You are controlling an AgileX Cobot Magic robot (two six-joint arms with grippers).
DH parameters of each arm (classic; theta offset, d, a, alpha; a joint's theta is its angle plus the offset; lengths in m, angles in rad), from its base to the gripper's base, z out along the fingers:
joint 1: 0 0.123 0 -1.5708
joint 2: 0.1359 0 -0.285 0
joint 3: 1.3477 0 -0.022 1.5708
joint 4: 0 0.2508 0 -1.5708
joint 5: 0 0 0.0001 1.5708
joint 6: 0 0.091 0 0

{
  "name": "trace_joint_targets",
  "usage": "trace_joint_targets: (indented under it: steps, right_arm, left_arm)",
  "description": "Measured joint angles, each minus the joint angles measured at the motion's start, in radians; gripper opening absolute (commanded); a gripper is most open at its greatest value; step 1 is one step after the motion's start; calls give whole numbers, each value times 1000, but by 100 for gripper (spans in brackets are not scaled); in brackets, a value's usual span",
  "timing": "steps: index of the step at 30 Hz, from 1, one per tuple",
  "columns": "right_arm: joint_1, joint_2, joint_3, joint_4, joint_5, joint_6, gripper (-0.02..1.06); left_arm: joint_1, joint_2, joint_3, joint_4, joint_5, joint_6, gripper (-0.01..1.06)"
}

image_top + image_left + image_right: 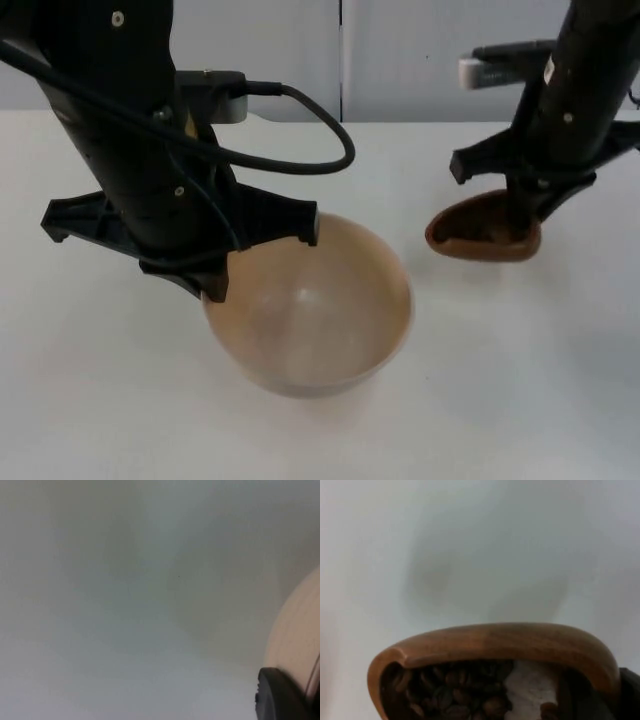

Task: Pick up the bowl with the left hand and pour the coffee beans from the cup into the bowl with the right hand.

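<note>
open white table between bowl and cup, left arm overhanging bowl's rim

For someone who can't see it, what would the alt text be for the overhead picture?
The left gripper holds a pale, empty bowl by its rim above a white table. To its right, the right gripper holds a dark brown wooden cup, not yet over the bowl. A grey partition wall stands behind.
</note>
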Motion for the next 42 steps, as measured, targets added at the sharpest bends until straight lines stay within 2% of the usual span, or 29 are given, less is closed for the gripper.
trace_joint_targets:
  steps: [6,13,19,23,31,42]
  right_arm:
    - [0,-12,-83,69,109,-122,0]
    - [0,-43,-252,95,311,-236,0]
    - [0,-49,-378,101,325,-280,0]
    - [0,-70,-411,103,325,-286,0]
    - [0,-156,-398,103,330,-309,0]
    - [0,-316,-187,100,339,-337,0]
  left_arm:
    - [0,0,0,0,0,0,0]
    - [0,0,0,0,4,0,0]
    - [0,0,0,0,4,0,0]
    - [0,0,0,0,4,0,0]
    - [0,0,0,0,0,0,0]
    - [0,0,1,0,0,0,0]
